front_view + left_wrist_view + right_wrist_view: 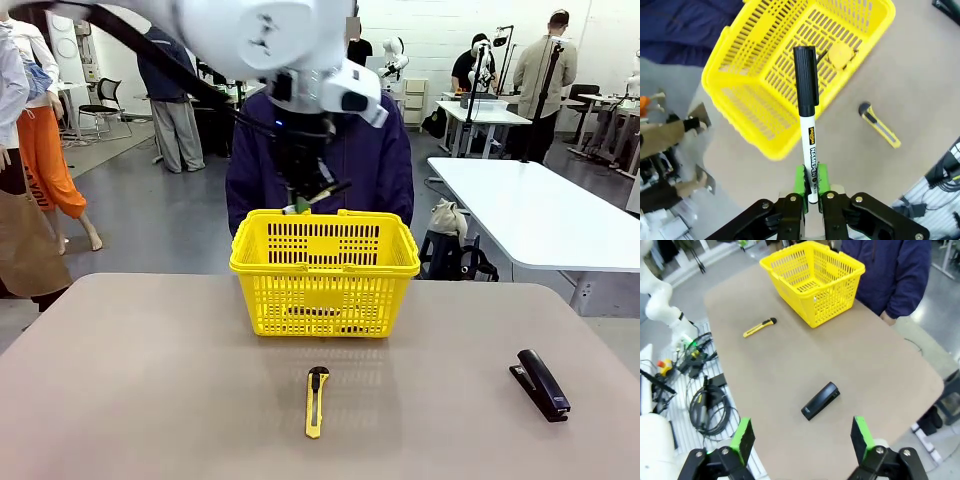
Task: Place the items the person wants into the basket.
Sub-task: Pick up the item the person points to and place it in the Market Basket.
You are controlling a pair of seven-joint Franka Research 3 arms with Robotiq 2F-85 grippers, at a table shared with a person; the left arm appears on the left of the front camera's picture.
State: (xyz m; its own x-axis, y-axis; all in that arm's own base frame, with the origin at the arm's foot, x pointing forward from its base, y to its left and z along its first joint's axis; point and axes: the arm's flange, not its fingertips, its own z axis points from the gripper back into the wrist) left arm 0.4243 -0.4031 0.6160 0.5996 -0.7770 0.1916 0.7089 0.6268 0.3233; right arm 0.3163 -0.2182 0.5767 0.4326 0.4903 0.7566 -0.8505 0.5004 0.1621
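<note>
White marker being held above the yellow basket

The white marker with black cap is being clamped between the green pads of the left gripper, over the bright yellow slotted plastic basket at upper centre; a small yellow tape measure is lying inside. At the lower edge, the right gripper is being kept wide apart, empty.

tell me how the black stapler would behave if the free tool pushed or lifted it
The black stapler lies flat on the table, so a push would probably slide it, not roll it. It looks rigid, likely heavy for its size. Its hinged top may open if gripped there.
</note>
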